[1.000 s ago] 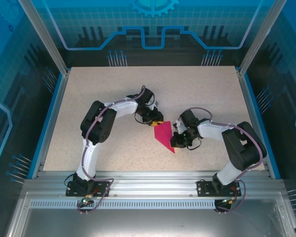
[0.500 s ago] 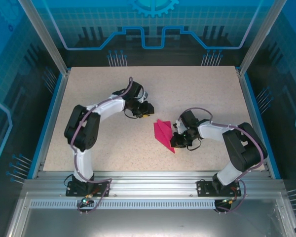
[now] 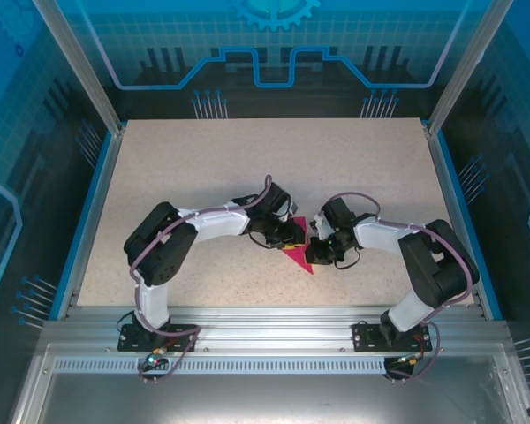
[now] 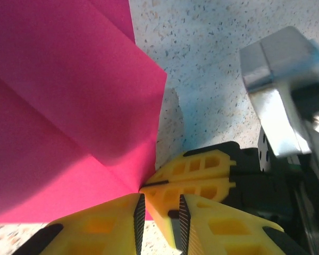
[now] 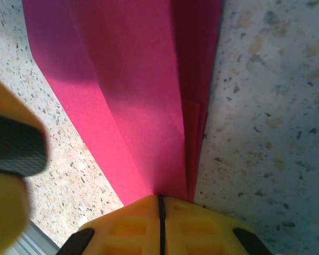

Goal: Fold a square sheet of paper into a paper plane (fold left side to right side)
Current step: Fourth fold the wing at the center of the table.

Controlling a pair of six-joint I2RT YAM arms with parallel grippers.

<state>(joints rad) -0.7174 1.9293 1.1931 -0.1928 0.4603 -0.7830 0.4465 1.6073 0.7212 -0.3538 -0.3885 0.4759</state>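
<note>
Right end effector [image 5: 160,206] is clamped on a corner of the paper plane [image 5: 133,95], which lies near the middle of the surface [image 5: 266,106]; left end effector [image 4: 159,215] is poised just beside it, jaws narrowly parted and empty; layers should be kept aligned while the crease is pressed.

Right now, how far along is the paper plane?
Done: the pink paper is already folded into narrow layered flaps. In hand: the right claw pinches one end while the left claw, slightly open, sits at its edge. Left: probably the final folds.
</note>
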